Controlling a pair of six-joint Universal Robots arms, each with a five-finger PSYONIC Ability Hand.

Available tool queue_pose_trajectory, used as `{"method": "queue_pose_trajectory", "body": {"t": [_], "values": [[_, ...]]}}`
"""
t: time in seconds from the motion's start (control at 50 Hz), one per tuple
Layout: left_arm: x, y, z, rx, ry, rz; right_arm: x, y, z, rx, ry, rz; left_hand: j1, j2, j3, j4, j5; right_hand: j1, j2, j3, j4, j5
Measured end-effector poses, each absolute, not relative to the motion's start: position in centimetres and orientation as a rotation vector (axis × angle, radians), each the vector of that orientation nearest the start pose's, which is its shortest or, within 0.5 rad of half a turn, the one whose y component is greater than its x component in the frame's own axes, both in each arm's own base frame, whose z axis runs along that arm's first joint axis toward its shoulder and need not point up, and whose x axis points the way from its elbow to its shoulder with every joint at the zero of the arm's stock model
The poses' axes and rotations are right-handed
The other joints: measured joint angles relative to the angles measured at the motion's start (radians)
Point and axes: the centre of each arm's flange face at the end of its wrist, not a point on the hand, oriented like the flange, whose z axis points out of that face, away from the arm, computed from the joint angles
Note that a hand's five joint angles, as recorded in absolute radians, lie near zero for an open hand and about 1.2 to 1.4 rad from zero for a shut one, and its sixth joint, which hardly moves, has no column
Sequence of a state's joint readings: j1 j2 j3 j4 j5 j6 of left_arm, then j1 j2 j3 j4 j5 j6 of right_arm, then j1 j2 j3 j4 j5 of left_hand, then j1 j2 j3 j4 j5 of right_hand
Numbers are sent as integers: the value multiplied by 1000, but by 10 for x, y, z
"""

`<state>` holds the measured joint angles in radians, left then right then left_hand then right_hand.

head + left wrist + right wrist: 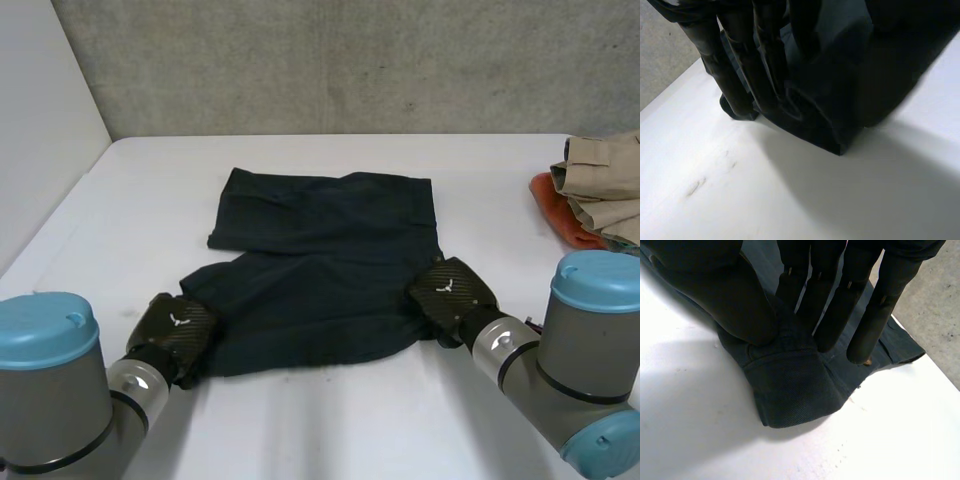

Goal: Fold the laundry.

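Left hand [175,325] has its fingers [732,70] pinching the dark garment's [320,260] seven-o'clock corner. Right hand [452,290] pinches the four-o'clock corner. A clothes pile [600,185] sits at two o'clock on the bench [320,420].

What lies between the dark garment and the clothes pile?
Nothing: in the head view, only bare white table separates the dark garment from the clothes pile.

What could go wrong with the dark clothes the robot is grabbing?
The right hand pinches only a hem corner of the dark blue cloth garment; it might slip out. The left hand holds the other near corner, so uneven lifting could bunch the fold. A wide swing might hit the beige and orange clothes pile.
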<state>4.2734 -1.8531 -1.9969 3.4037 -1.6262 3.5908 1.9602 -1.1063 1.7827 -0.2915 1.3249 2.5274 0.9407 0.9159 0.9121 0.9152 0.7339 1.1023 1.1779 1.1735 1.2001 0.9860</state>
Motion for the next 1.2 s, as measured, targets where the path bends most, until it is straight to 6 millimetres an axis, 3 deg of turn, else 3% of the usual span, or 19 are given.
{"method": "queue_pose_trajectory", "body": {"t": [0.02,0.08,0.26,0.34,0.48,0.56,0.62,0.74,0.82,0.92,0.94,1.04,1.2], "values": [[-232,-197,130,1082,2375,-1653,265,-243,124,-1395,2113,-1725,134,152,152,141,141,0,0,2,0,0],[-234,-200,131,1079,2361,-1676,264,-241,126,-1388,2115,-1725,204,276,277,277,249,0,0,2,1,0],[-235,-191,160,1088,2281,-1765,258,-227,143,-1456,2149,-1650,204,279,281,280,249,0,0,2,1,1],[-230,-166,176,1210,2258,-1677,247,-210,161,-1578,2202,-1510,204,280,281,280,249,0,0,2,1,1],[-215,-104,186,1533,2296,-1319,219,-169,192,-1843,2267,-1140,204,280,281,280,249,0,0,21,2,1],[-217,-85,191,1649,2286,-1241,213,-162,201,-1913,2251,-1072,204,281,282,281,249,0,0,21,2,1],[-224,-87,195,1670,2258,-1289,214,-168,205,-1930,2233,-1135,204,282,282,282,249,0,0,22,2,9],[-255,-129,204,1562,2150,-1566,228,-207,205,-1861,2198,-1419,204,282,282,284,249,0,0,22,2,19],[-277,-185,206,1366,2047,-1767,242,-246,198,-1771,2156,-1630,204,282,282,285,249,0,0,22,3,23],[-294,-247,199,1126,1943,-1885,258,-287,185,-1714,2069,-1853,204,282,282,285,249,0,0,22,4,26],[-298,-265,195,1057,1915,-1907,263,-299,179,-1704,2034,-1921,204,282,282,285,249,0,0,22,4,29],[-312,-314,173,905,1848,-1958,283,-335,162,-1671,1902,-2136,204,282,282,285,249,0,0,22,4,31],[-336,-366,143,812,1690,-2096,308,-383,134,-1611,1721,-2384,204,282,282,285,249,0,0,23,5,38]]}}
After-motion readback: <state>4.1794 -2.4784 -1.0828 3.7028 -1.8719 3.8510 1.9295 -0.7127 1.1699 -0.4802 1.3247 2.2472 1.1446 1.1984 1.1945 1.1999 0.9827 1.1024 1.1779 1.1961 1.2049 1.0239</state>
